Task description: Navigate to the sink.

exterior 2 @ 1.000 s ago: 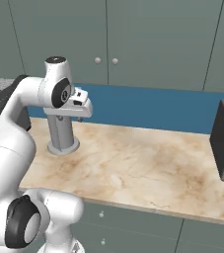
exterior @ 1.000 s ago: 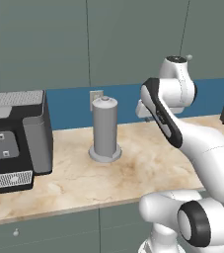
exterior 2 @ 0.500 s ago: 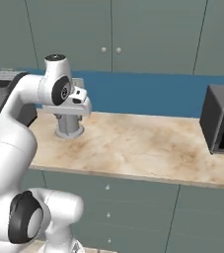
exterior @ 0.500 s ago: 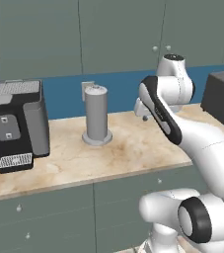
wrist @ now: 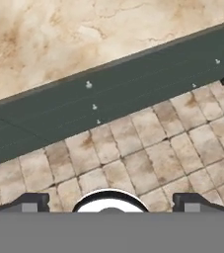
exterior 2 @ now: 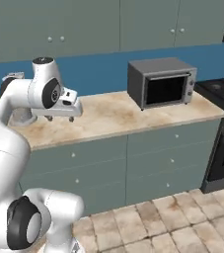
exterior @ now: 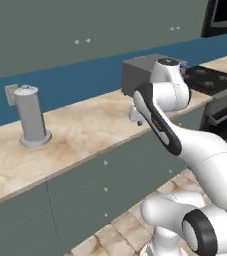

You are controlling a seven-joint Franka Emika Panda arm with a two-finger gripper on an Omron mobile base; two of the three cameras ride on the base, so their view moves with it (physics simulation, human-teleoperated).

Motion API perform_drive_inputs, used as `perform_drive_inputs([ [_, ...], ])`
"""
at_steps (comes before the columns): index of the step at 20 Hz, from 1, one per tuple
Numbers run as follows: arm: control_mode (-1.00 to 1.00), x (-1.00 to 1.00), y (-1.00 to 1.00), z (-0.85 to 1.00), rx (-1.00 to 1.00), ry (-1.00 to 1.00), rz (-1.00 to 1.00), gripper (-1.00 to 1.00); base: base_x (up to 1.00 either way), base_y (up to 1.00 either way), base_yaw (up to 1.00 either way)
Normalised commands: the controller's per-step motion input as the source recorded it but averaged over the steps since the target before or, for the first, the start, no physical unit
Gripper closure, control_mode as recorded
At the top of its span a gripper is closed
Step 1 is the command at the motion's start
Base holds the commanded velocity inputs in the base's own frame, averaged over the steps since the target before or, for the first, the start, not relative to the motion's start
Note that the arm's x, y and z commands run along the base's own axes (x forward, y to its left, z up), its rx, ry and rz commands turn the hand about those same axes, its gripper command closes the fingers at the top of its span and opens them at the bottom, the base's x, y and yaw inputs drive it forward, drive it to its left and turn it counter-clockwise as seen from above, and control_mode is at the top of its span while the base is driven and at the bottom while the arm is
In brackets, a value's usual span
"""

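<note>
Base facing a marble counter (exterior 2: 108, 121) bearing a toaster oven (exterior 2: 161, 82); gripper (wrist: 111, 205) spread and empty, best kept tucked while the base drives on seeking the sink

You had a beige marbled counter (exterior: 90, 131) running above grey-green drawer fronts (exterior 2: 148, 163). On it stood a grey cylinder (exterior: 31, 117) on a round foot, near the blue back wall, and farther along sat a grey toaster oven (exterior 2: 161, 81) with its dark door facing the room. Beyond the counter's end stood a dark stove (exterior 2: 223, 143). Below, the floor (wrist: 148, 158) was tan tile.
</note>
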Motion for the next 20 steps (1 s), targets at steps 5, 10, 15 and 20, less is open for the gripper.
perform_drive_inputs([
  [5,1.00,0.00,0.00,0.00,0.00,0.00,0.00,-1.00,-0.23,0.00,-0.90],
  [10,1.00,0.00,0.00,0.00,0.00,0.00,0.00,-1.00,-0.01,0.02,-0.93],
  [15,1.00,0.00,0.00,0.00,0.00,0.00,0.00,-1.00,0.00,0.04,-0.93],
  [20,1.00,0.00,0.00,0.00,0.00,0.00,0.00,-1.00,0.00,0.13,-0.90],
])
